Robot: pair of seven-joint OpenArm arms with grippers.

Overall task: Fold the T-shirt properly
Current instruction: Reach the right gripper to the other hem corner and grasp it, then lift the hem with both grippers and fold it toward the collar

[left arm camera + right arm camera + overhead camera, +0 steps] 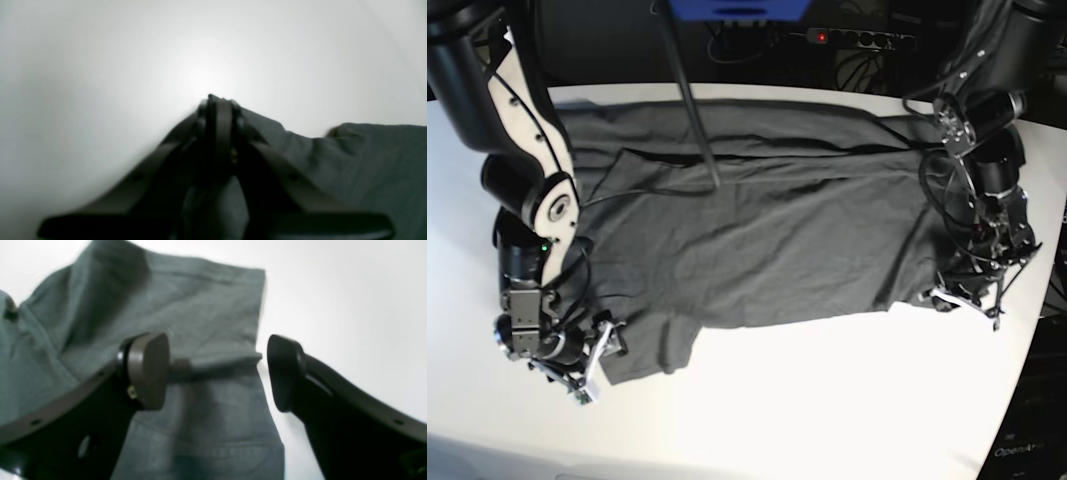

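- The T-shirt [757, 230] lies spread across my white bench [827, 400], dark grey and plain, taking up most of the middle and far part of the surface, with creases running across it.
- My left claw [217, 103] is clenched on the T-shirt: in the left wrist view the two fingers meet at the tip and grey cloth shows pinched at that tip, with more cloth trailing off to one side and bunched under the fingers.
- In the base view that left claw [962, 295] sits low at the shirt's edge on that view's right side, down at bench level.
- My right claw [217, 373] is released, its fingers standing wide apart. One pad [148, 370] hangs over the grey fabric, the other [283, 373] over bare bench just beside the shirt's edge.
- Between those pads I see a folded ridge of fabric crossing the shirt, and a stitched hem lower down in the right wrist view.
- In the base view the right claw [592, 360] is at the near corner of the shirt on that view's left, where a flap of cloth sticks out toward the front of the bench.
- Whether the right claw's pads touch the cloth I cannot tell; nothing is gripped between them.
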